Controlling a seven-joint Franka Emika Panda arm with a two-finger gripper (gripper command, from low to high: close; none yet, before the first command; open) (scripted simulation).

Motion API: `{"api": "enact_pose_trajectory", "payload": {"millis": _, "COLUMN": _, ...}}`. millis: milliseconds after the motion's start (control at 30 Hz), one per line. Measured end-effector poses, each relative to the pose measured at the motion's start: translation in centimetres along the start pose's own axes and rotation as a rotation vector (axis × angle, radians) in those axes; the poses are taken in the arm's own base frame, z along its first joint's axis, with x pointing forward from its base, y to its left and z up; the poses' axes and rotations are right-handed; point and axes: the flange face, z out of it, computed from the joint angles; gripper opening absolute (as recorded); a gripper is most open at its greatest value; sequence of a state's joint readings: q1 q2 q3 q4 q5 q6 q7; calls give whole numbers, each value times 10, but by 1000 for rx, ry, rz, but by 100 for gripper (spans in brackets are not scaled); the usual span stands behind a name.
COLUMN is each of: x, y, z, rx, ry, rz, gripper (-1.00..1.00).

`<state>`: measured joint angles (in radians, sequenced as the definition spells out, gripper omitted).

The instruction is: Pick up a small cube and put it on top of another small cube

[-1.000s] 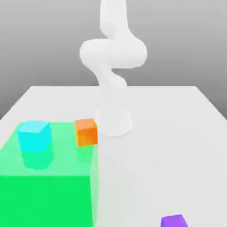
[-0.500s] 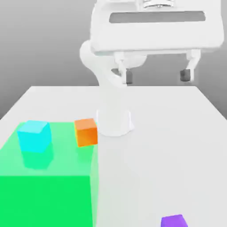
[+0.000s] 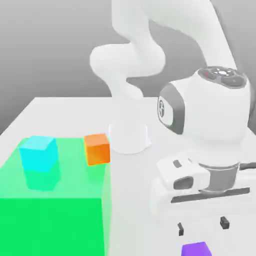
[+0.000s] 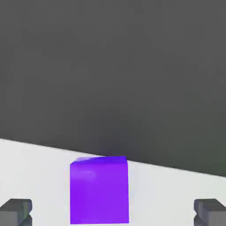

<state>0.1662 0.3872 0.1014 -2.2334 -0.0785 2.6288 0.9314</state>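
Note:
A small purple cube (image 3: 196, 249) sits on the white table at the front edge, toward the exterior view's right. My gripper (image 3: 202, 226) hangs open just above it, fingertips spread wider than the cube. In the hand view the purple cube (image 4: 99, 190) lies between the two dark fingertips (image 4: 16, 211), with nothing held. An orange cube (image 3: 97, 148) rests near the arm's base, at the corner of the green zone. A cyan cube (image 3: 38, 153) stands on the green zone at the exterior view's left.
A translucent green block-shaped zone (image 3: 55, 210) covers the table's front on the exterior view's left. The arm's white base (image 3: 128, 137) stands mid-table behind the orange cube. The white table (image 3: 200, 120) extends toward the back right.
The arm has swung down from high above the table to the front right; the gripper now hovers just over the purple cube. No cube has moved.

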Motion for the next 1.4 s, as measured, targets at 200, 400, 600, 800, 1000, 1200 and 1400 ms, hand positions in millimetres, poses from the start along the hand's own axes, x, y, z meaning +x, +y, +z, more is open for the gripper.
{"api": "enact_pose_trajectory", "payload": {"millis": 200, "x": -3, "y": 0, "z": 58, "rx": -8, "ry": -7, "rz": -3, "gripper": -100}}
{"api": "enact_pose_trajectory", "payload": {"millis": 400, "x": -3, "y": 0, "z": 50, "rx": -8, "ry": -8, "rz": -3, "gripper": -100}}
{"api": "enact_pose_trajectory", "payload": {"millis": 600, "x": 21, "y": 15, "z": -37, "rx": 18, "ry": 14, "rz": 87, "gripper": -100}}
{"api": "enact_pose_trajectory", "payload": {"millis": 800, "x": 81, "y": 90, "z": -138, "rx": 46, "ry": 59, "rz": 320, "gripper": -100}}
{"api": "enact_pose_trajectory", "payload": {"millis": 1000, "x": 118, "y": 217, "z": -233, "rx": 27, "ry": 52, "rz": 632, "gripper": -100}}
{"api": "enact_pose_trajectory", "payload": {"millis": 1200, "x": 118, "y": 310, "z": -265, "rx": -1, "ry": 2, "rz": 853, "gripper": -100}}
{"api": "enact_pose_trajectory", "payload": {"millis": 1400, "x": 118, "y": 315, "z": -223, "rx": -5, "ry": -6, "rz": 864, "gripper": 100}}
